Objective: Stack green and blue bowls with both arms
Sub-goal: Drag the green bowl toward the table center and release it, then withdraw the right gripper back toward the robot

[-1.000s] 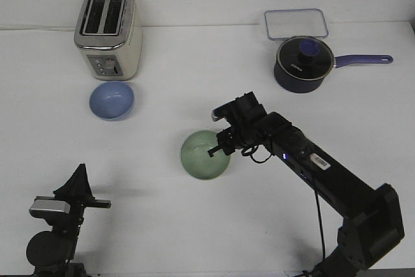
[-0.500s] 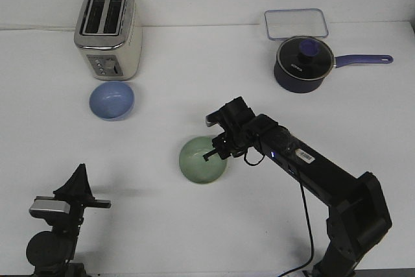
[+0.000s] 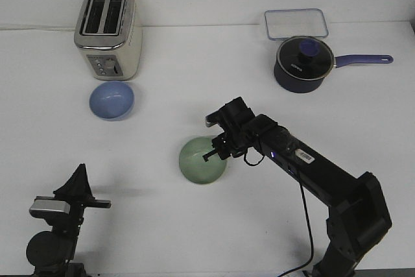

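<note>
White counter [image 3: 194, 238], two bowls well apart, one arm reaching in.

Nearest, the left hand [image 3: 81, 183] is held raised at the counter's near edge (released or clenched, I cannot tell). Mid-counter, the right hand [image 3: 217, 149] grips the right rim of the green bowl [image 3: 201, 162], which rests on the counter. Farther left lies the blue bowl [image 3: 111, 100], just before the toaster [image 3: 107, 33]; far right stand a saucepan [image 3: 303, 64] and a clear container [image 3: 296, 23].
</note>
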Tool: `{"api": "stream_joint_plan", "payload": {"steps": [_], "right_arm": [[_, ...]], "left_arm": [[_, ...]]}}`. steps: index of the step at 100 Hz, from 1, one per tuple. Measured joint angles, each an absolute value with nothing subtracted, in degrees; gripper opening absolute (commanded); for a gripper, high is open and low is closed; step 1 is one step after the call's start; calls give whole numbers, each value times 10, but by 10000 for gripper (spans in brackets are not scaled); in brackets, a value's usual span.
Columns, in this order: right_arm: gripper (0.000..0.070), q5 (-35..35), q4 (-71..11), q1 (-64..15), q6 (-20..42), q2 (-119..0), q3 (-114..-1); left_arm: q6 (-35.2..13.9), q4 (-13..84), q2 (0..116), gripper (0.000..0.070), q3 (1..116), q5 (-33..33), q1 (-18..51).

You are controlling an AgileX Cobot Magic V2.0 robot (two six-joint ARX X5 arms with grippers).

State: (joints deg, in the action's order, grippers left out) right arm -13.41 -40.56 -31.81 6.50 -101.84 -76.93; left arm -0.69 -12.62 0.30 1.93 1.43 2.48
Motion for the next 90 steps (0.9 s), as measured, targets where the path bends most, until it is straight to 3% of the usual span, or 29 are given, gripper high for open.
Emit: {"api": "stream_joint_plan", "payload": {"steps": [7, 24, 34, 63, 90], "right_arm": [[125, -134, -409, -318, 65, -1018, -769], [438, -134, -409, -318, 71, -1019, -769], [547, -134, -409, -318, 74, -1018, -769], [567, -134, -432, -290, 74, -1004, -769], [566, -83, -459, -201, 43, -868, -769]], "left_arm": [[-7, -126, 3, 12, 19, 14, 25], [-7, -126, 3, 12, 19, 14, 25], [-7, -126, 3, 12, 19, 14, 25], [-7, -126, 3, 12, 19, 14, 25], [-7, -126, 3, 12, 19, 14, 25]]}}
